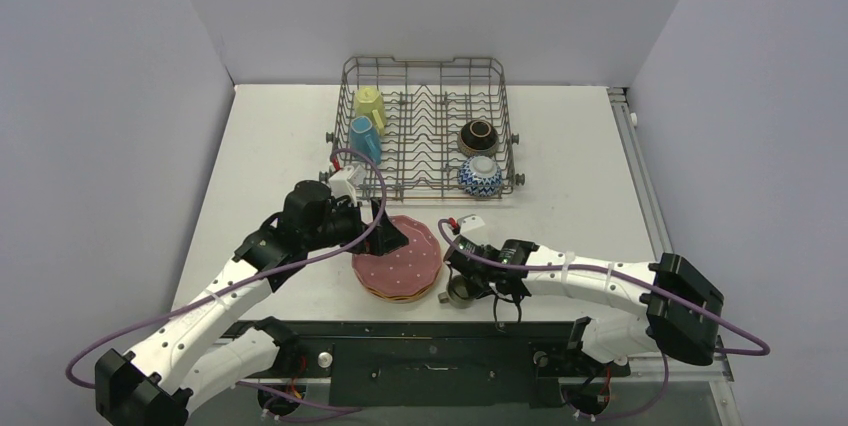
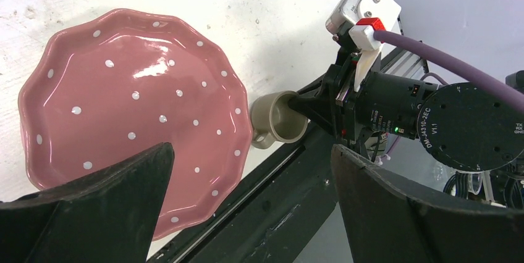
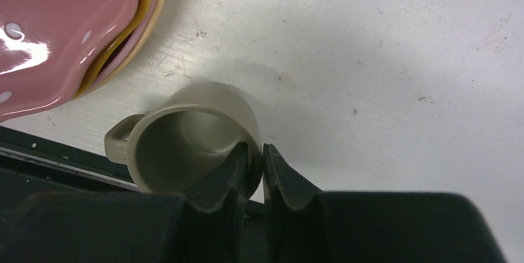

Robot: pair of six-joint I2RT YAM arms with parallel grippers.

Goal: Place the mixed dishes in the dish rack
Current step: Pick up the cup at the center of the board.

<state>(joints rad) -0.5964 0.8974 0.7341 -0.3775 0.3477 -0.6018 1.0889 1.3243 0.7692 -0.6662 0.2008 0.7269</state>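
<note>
Grey wire dish rack (image 1: 430, 131) at far centre of white table (image 1: 570, 146). Contents, L side: yellow mug (image 1: 369, 103) at back, blue mug (image 1: 364, 136) just in front of it, both among the tines. Contents, R side: dark brown bowl (image 1: 478, 136) behind, blue-white bowl (image 1: 480, 176) by front wall.

Outside rack, near table's front edge: stack of scalloped plates, pink dotted plate (image 2: 133, 108) on top, orange rim (image 3: 133, 22) under it; lower ones unclear. L pincer (image 2: 250, 152) over pink plate, fingers spread wide, no contact seen.

Just R of stack, not touching: small grey-olive mug (image 3: 185, 133), handle toward stack side. R pincer (image 3: 251, 170) pinching mug wall, one finger inside mouth, other outside, opposite handle. On table or lifted: can't tell.
</note>
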